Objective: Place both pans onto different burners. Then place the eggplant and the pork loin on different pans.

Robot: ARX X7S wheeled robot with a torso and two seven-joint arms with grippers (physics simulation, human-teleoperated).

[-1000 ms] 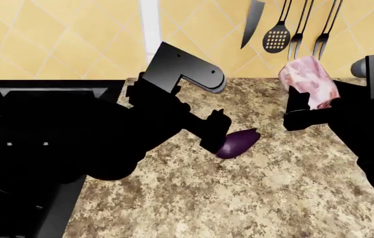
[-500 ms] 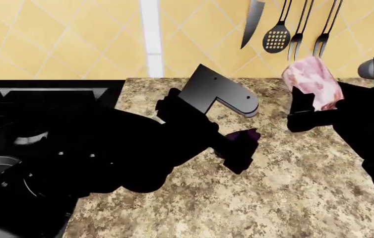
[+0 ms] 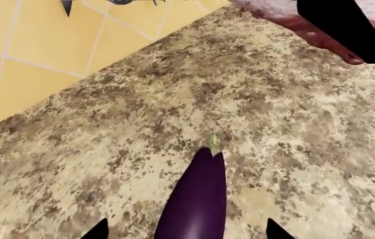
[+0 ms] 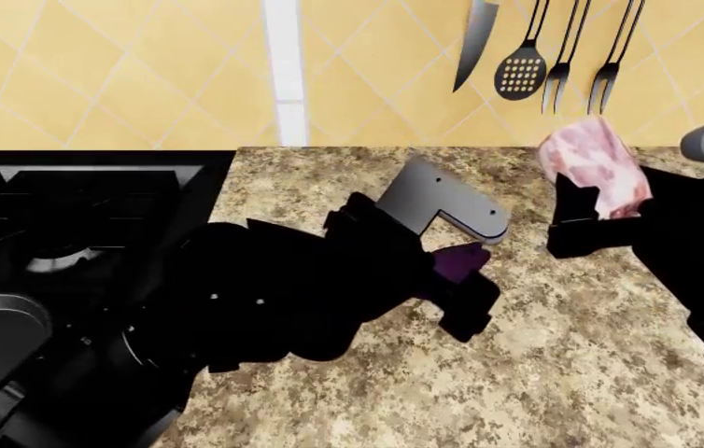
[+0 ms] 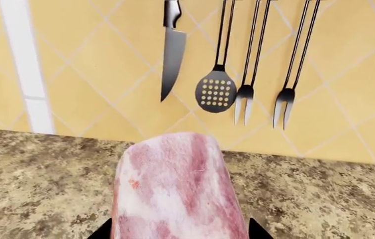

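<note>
Head view, far L: black stove (image 4: 78, 201) with its grates, one burner (image 4: 60, 259) ring showing as a pale glint under the grate. A grey rounded shape at the lower L corner is too cut off to identify. No pan can be made out for sure.

L arm (image 4: 289, 299) reaches from lower L across the stove edge out over the speckled granite bench (image 4: 576, 373), forearm slanting up and to the R, grey wrist plate on top. Left gripper (image 3: 184, 231) is low over the bench with the eggplant (image 3: 197, 204) between its two finger tips. In the L wrist view the tips stand apart on either side of the purple body with a gap each side, so jaws look partly open around it, not touching as far as can be seen. Eggplant lies on the bench, green stem tip pointing away from the wrist; in the head view only a bit of purple (image 4: 458, 261) shows past the gripper.

Further R: right gripper (image 5: 177, 234) is raised above the bench near the tiled wall, arm coming in from the R edge. Its jaws are clamped on the pork loin (image 4: 591, 168), which stands up out of them, clear of the bench.

On the wall above: knife (image 5: 172, 47), slotted spoon (image 5: 216, 89), two forks (image 5: 267, 59) hanging.
</note>
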